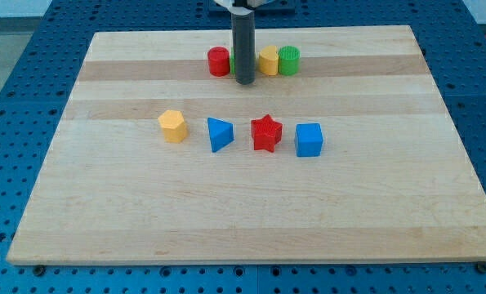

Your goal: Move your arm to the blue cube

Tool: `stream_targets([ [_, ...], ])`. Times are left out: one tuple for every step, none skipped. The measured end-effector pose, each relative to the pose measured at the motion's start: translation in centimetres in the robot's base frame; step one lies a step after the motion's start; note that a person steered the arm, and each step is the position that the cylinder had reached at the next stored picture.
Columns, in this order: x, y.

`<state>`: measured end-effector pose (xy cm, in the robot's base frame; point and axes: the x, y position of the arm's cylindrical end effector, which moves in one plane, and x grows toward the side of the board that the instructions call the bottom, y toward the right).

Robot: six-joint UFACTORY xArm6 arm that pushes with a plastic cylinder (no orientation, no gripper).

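The blue cube [309, 140] sits at the right end of a row of blocks in the middle of the wooden board [251, 220]. My tip [244, 82] is at the view's top, well above and to the left of the blue cube, just in front of the upper row of blocks. The rod hides part of that row, between the red cylinder [218, 62] and the yellow block [269, 60].
In the middle row, left of the blue cube, lie a red star [266, 132], a blue triangular block [219, 134] and a yellow hexagonal block [172, 126]. A green cylinder [289, 60] ends the upper row. Blue perforated table surrounds the board.
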<state>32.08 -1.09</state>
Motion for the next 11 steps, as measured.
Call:
stream_targets([
  [0.1,0.1],
  [2.6,-0.2],
  [2.9,3.6],
  [3.2,11.6],
  [5.6,18.6],
  [9.5,24.1],
  [14.7,27.2],
  [19.1,28.4],
  [20.6,26.9],
  [20.6,22.3],
  [20.6,18.7],
])
